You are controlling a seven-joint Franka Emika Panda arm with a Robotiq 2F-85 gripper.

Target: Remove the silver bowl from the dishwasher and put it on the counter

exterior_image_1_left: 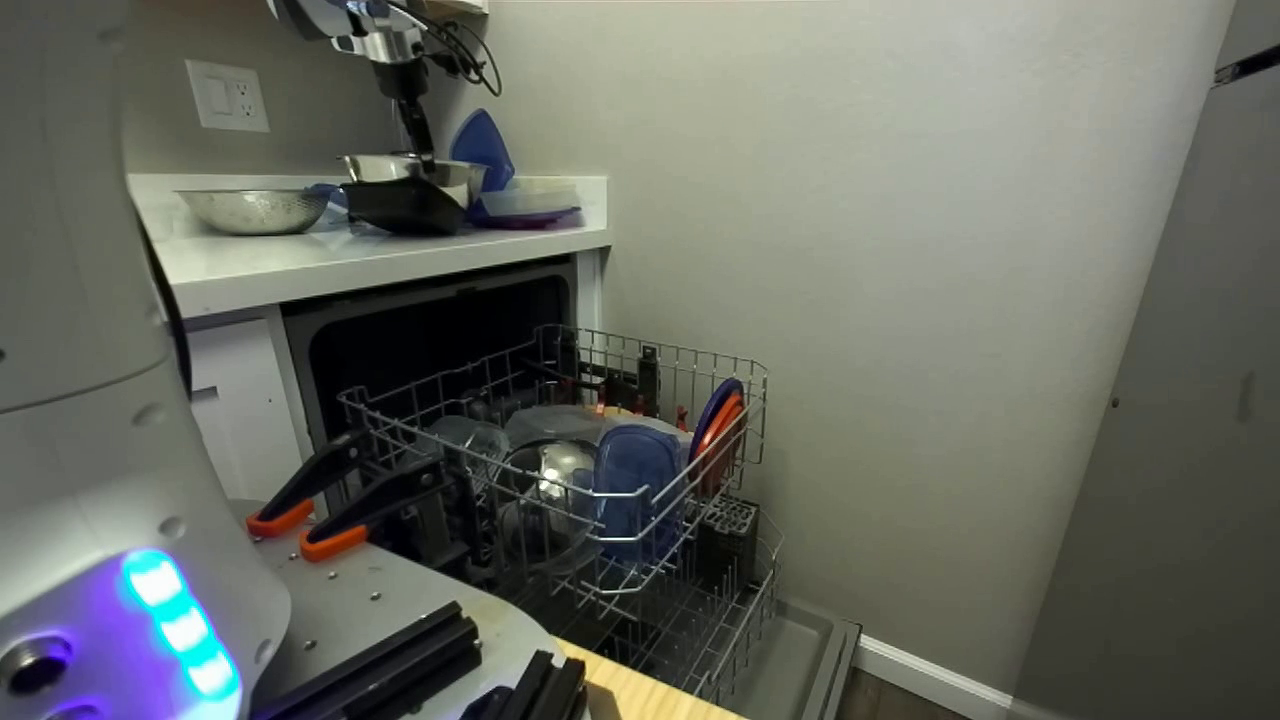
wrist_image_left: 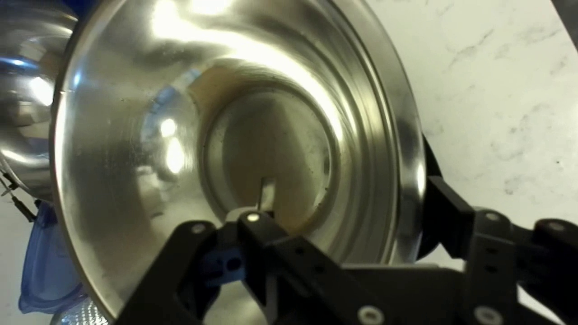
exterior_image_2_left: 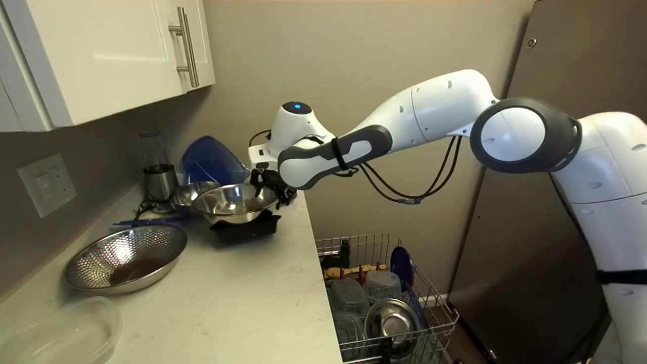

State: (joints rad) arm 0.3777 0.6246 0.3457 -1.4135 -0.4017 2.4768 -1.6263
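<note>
Gripper point(wrist_image_left: 352, 210): fingers spread, rim of the silver bowl point(wrist_image_left: 253, 144) running between them, one finger over the inside, one outside. Can't tell if either touches. Bowl is over the counter point(exterior_image_2_left: 252, 303), on or just above a black container point(exterior_image_2_left: 247, 231); base hidden. Crowding it: second steel bowl point(exterior_image_2_left: 189, 193), partly covered by its rim in wrist view; tall blue piece point(exterior_image_2_left: 212, 159) tilted up behind; blender point(exterior_image_2_left: 160, 184) near. Farther along: perforated metal colander point(exterior_image_2_left: 126, 258), clear plastic tub point(exterior_image_2_left: 65, 328). Counter is white, grey-veined. Dishwasher point(exterior_image_1_left: 450, 325) below, dark inside; its grey wire rack point(exterior_image_1_left: 625, 494) is out, holding third steel bowl point(exterior_image_2_left: 394, 326), blue lid point(exterior_image_1_left: 635, 460), orange disc point(exterior_image_1_left: 715, 450). Silver bowl: mirror-bright, deep rounded sides, flat round bottom, strong glare streaks.
</note>
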